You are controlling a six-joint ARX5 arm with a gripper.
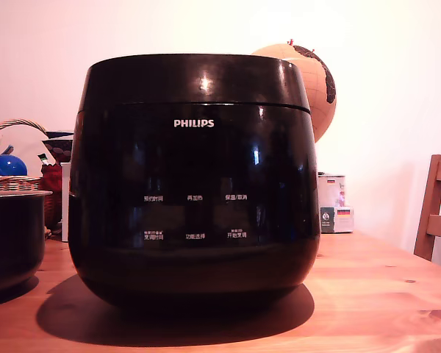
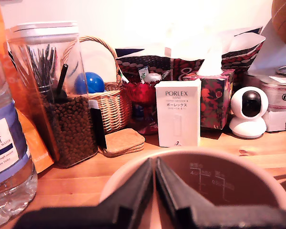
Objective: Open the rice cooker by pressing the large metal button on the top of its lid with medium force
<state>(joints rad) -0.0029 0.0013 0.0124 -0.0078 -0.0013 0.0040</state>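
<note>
One big rice cooker [image 1: 195, 184] sits in the middle of the wooden table [image 1: 375, 287]; it is round, fat, shiny and black; its white PHILIPS name faces the exterior view; it stands straight up; its lid [image 1: 198, 79] is down. A smaller black pot [image 1: 13, 239] stands near it at the exterior view's left; a globe [image 1: 312, 77] peeks out behind. In the wrist view the black gripper [image 2: 155, 191] has its jaws together over a pale round bowl [image 2: 229, 179]; a white box [image 2: 178, 113] stands beyond.
</note>
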